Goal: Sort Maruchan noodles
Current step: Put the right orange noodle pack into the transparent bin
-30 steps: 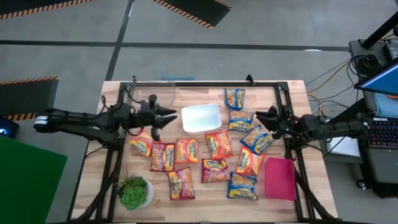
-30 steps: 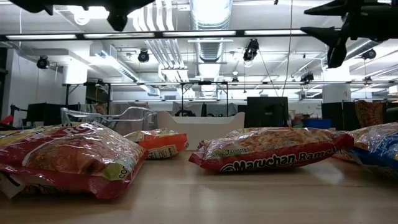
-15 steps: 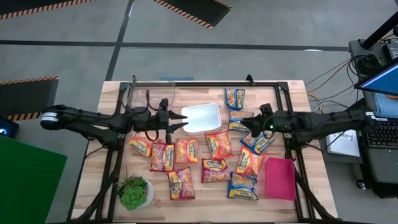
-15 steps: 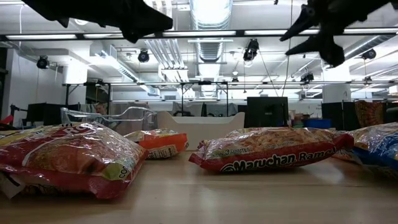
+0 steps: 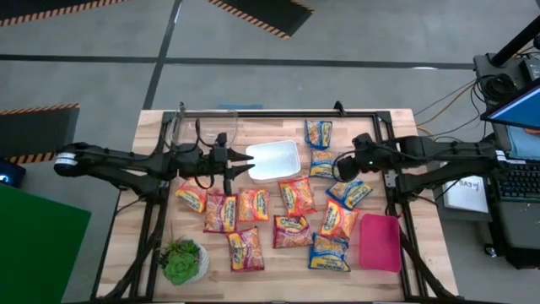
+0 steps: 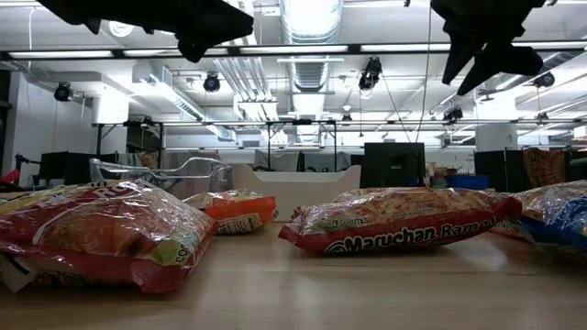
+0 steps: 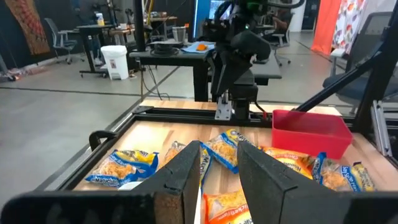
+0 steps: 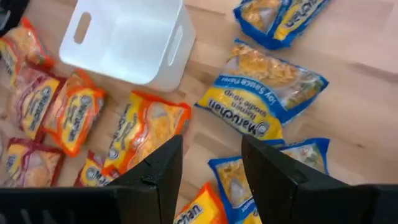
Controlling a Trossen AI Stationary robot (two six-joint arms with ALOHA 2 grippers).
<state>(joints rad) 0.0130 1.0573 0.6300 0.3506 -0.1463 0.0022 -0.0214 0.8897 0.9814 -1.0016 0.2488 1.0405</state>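
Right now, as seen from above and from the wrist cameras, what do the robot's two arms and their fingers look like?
Both arms are dark, nearly black, slim and jointed. The left arm has a pale grey cap at its outer end and thin black cables looping near its wrist. The right arm carries a round black joint housing. Each ends in two flat, wedge-shaped black fingers: left gripper, right gripper. No markings are visible.

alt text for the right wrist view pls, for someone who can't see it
The right gripper, fingers apart and holding nothing, hangs over a wooden table strewn with Maruchan noodles. A blue packet lies just past the fingers, orange packets to one side, and an empty white bin beyond.
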